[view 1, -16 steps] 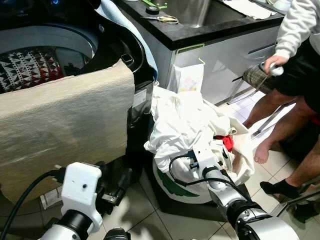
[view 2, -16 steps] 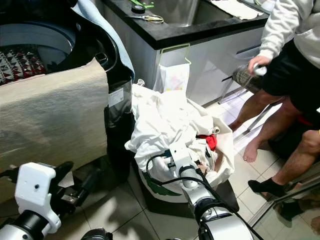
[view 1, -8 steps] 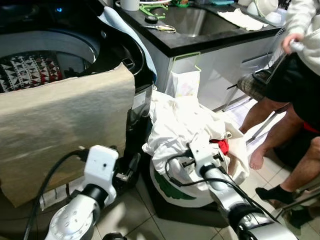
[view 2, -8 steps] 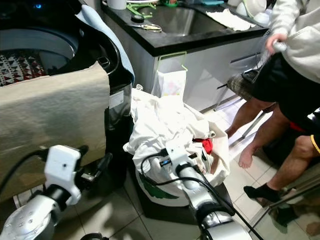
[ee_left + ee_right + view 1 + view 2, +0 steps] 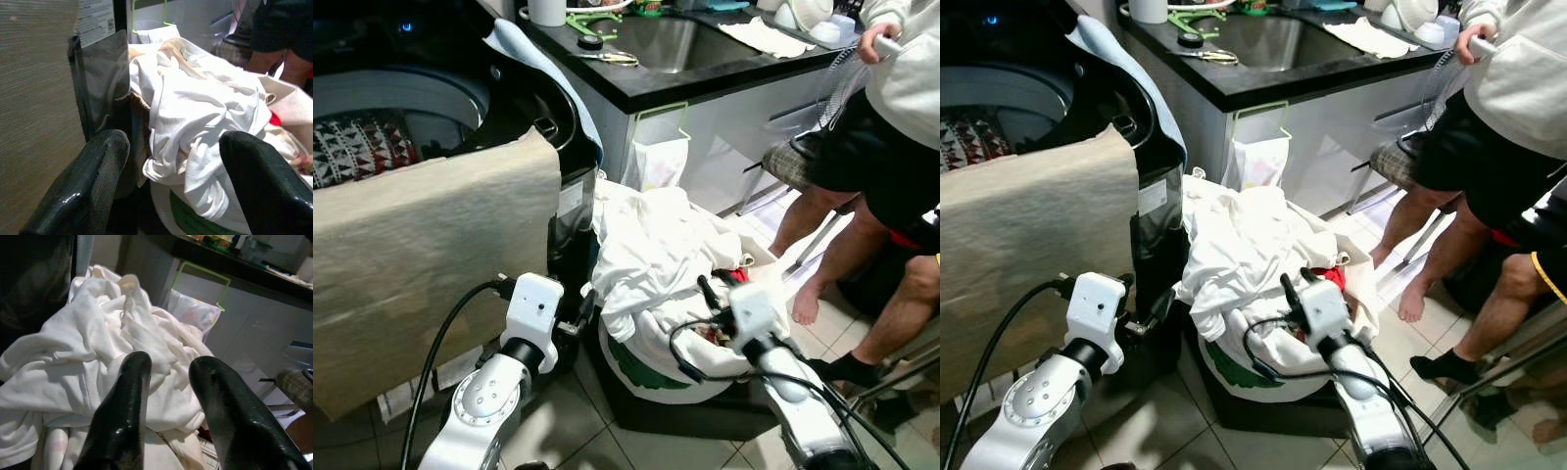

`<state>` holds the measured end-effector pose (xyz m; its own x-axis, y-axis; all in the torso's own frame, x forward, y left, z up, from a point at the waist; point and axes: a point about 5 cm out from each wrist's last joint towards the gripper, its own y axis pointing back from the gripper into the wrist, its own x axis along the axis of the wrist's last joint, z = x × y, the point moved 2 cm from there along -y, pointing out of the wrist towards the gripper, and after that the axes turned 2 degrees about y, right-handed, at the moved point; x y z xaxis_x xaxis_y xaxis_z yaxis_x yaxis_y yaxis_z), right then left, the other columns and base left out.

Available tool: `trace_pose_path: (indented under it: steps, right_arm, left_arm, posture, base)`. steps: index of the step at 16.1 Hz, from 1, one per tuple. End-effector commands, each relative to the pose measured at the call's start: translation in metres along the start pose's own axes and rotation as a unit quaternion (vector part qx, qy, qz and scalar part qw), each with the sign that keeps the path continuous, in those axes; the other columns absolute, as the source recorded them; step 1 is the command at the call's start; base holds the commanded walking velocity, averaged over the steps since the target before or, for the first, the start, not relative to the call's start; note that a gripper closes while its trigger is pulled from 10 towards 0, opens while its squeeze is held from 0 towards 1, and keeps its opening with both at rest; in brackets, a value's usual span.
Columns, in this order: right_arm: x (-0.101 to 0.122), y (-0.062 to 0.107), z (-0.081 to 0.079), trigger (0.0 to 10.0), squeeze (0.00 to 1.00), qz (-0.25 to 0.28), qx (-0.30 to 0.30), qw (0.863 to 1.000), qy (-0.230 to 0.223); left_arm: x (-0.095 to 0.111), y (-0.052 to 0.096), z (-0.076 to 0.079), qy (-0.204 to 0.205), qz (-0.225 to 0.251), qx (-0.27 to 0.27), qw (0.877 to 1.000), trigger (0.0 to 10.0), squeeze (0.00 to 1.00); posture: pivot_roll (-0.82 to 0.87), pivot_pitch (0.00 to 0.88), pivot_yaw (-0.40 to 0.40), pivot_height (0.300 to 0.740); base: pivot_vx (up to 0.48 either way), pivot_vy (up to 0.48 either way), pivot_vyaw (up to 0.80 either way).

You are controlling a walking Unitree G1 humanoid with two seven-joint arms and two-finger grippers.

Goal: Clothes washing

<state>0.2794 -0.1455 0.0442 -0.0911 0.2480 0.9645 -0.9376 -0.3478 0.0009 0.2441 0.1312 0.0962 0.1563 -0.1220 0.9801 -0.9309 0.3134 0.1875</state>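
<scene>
Two spread hands are aimed at the heaped white laundry (image 5: pixel 656 250): right hand (image 5: pixel 710 294) just short of it, left hand (image 5: pixel 587 305) beside.

The right gripper (image 5: pixel 168 367) points at a heap of white laundry (image 5: pixel 93 357), its two black fingers (image 5: pixel 128 396) parted with a small gap between them, their tips just in front of the crumpled cloth. Behind the heap hangs a pale bag on a green wire hanger (image 5: pixel 203 286) against a grey cabinet front (image 5: pixel 259 318), under a dark countertop (image 5: pixel 234 264).
</scene>
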Motion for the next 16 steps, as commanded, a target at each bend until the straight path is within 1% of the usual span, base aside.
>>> trace_pose_path:
  steps: [1,3,4,5,6,7,9,10,11,12,13,14,15,16]
  right_arm:
    - [0.008,0.004,0.011,10.0,1.00,0.010,-0.011,1.000,-0.008]
    - [0.019,0.011,0.016,10.0,1.00,0.025,-0.012,1.000,-0.011]
    - [0.026,0.018,0.018,10.0,1.00,0.031,-0.005,0.999,-0.013]
    - [0.028,0.022,0.018,10.0,1.00,0.032,-0.003,0.999,-0.012]
    - [0.031,0.026,0.019,10.0,1.00,0.034,-0.005,0.999,-0.017]
    - [0.035,0.028,0.020,10.0,1.00,0.040,-0.008,0.999,-0.026]
    - [0.045,0.029,0.022,10.0,1.00,0.071,-0.019,0.997,-0.039]
    - [0.046,0.038,0.027,10.0,1.00,0.096,-0.034,0.994,-0.040]
    - [0.045,0.043,0.028,10.0,1.00,0.098,-0.037,0.994,-0.037]
    - [0.036,0.053,0.032,10.0,1.00,0.084,-0.035,0.996,-0.022]
    - [0.031,0.058,0.033,10.0,1.00,0.075,-0.033,0.997,-0.013]
    - [0.025,0.063,0.035,10.0,1.00,0.064,-0.036,0.997,-0.013]
    - [0.018,0.066,0.036,10.0,1.00,0.048,-0.035,0.998,-0.021]
    - [0.011,0.062,0.030,10.0,1.00,0.030,-0.023,0.999,-0.030]
  left_arm:
    - [-0.003,-0.004,0.002,-0.008,0.002,-0.007,1.000,10.0,0.00]
    - [-0.006,-0.006,0.001,-0.013,0.000,-0.004,1.000,10.0,0.00]
    - [-0.010,-0.006,-0.003,-0.017,-0.004,0.005,1.000,10.0,0.00]
    - [-0.011,-0.005,-0.006,-0.011,-0.003,0.017,1.000,10.0,0.00]
    - [-0.011,-0.005,-0.010,0.004,0.002,0.035,0.999,10.0,0.00]
    - [-0.008,-0.005,-0.013,0.020,0.012,0.055,0.998,10.0,0.00]
    - [0.003,-0.005,-0.008,0.033,0.036,0.055,0.997,10.0,0.00]
    - [0.012,0.001,-0.008,0.046,0.064,0.058,0.995,10.0,0.00]
    - [0.014,0.005,-0.009,0.046,0.075,0.061,0.994,10.0,0.00]
    - [0.012,0.016,-0.015,0.043,0.086,0.080,0.992,10.0,0.00]
    - [0.010,0.021,-0.019,0.042,0.087,0.092,0.991,10.0,0.00]
    - [0.005,0.030,-0.022,0.032,0.082,0.104,0.991,10.0,0.00]
    - [0.002,0.037,-0.021,0.022,0.073,0.102,0.992,10.0,0.00]
    - [0.004,0.036,-0.019,0.011,0.070,0.095,0.993,10.0,0.00]
  posture:
    - [0.13,0.000,-0.079,0.740]
    - [0.13,0.000,-0.072,0.740]
    - [0.12,0.000,-0.069,0.740]
    - [0.11,0.000,-0.071,0.740]
    - [0.11,0.000,-0.070,0.740]
    - [0.11,0.000,-0.064,0.740]
    - [0.11,0.000,-0.053,0.740]
    - [0.11,0.000,-0.049,0.740]
    - [0.11,0.000,-0.047,0.740]
    - [0.10,0.000,-0.037,0.740]
    - [0.10,0.000,-0.037,0.740]
    - [0.10,0.000,-0.036,0.740]
    - [0.11,0.000,-0.039,0.740]
    - [0.11,0.000,-0.038,0.740]
  base:
    - [0.000,0.000,0.00]
    - [0.000,0.000,0.00]
    - [0.000,0.000,0.00]
    - [0.000,0.000,0.00]
    - [0.000,0.000,0.00]
    - [0.000,0.000,0.00]
    - [0.000,0.000,0.00]
    - [0.000,0.000,0.00]
    - [0.000,0.000,0.00]
    - [0.000,0.000,0.00]
    - [0.000,0.000,0.00]
    - [0.000,0.000,0.00]
    - [0.000,0.000,0.00]
    - [0.000,0.000,0.00]
